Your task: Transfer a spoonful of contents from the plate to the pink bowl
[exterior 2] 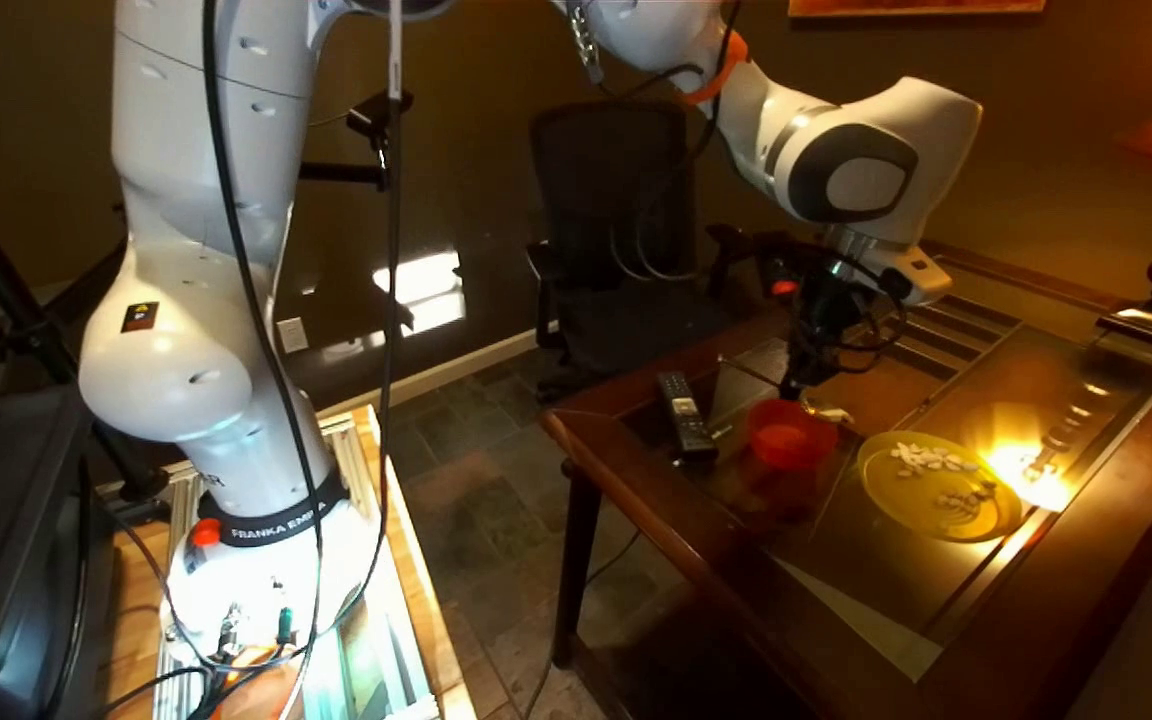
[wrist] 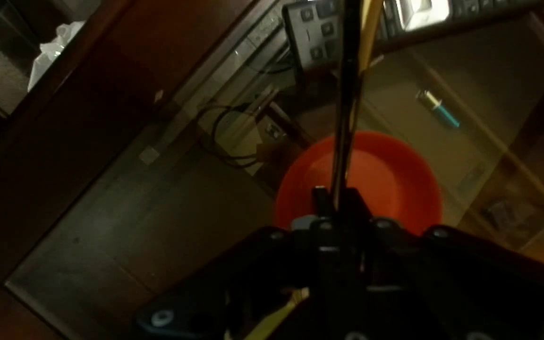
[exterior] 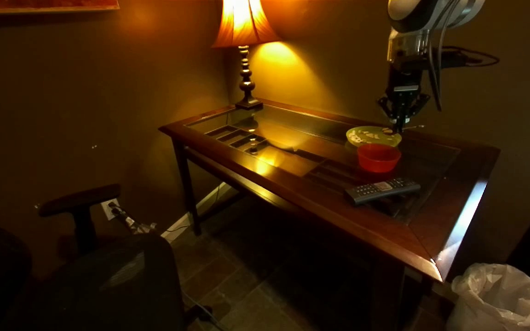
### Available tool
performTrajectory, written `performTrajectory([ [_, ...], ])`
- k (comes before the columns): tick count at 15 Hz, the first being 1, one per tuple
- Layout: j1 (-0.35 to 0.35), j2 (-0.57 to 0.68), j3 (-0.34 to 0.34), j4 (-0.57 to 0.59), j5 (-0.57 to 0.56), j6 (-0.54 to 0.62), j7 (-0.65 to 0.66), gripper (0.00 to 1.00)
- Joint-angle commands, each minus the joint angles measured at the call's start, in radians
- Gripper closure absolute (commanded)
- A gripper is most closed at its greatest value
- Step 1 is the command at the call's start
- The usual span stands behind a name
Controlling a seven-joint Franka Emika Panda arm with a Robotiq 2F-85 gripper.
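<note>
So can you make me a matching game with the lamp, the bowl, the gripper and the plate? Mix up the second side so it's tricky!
Things:
1. lamp
2. bowl
3. gripper
4. plate

Clues:
A. red
B. yellow-green, with pale pieces on it
C. switched on and shining
D. closed on a spoon

Right pairs: 1-C, 2-A, 3-D, 4-B
</note>
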Motion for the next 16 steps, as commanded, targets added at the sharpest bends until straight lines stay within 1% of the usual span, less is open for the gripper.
performTrajectory([
  [1, 0.039, -0.112, 0.031, -0.167, -0.037, 0.035, -0.049, 0.98],
  [4, 0.042, -0.112, 0.054, -0.178, -0.015, 0.019, -0.080, 0.98],
  [8, 0.013, -0.100, 0.067, -0.150, 0.035, -0.012, -0.150, 0.98],
  [10, -0.018, -0.093, 0.072, -0.120, 0.084, -0.066, -0.216, 0.98],
  [13, -0.070, -0.071, 0.078, -0.054, 0.180, -0.199, -0.344, 0.98],
  [16, -0.113, -0.033, 0.071, 0.032, 0.248, -0.327, -0.410, 0.98],
])
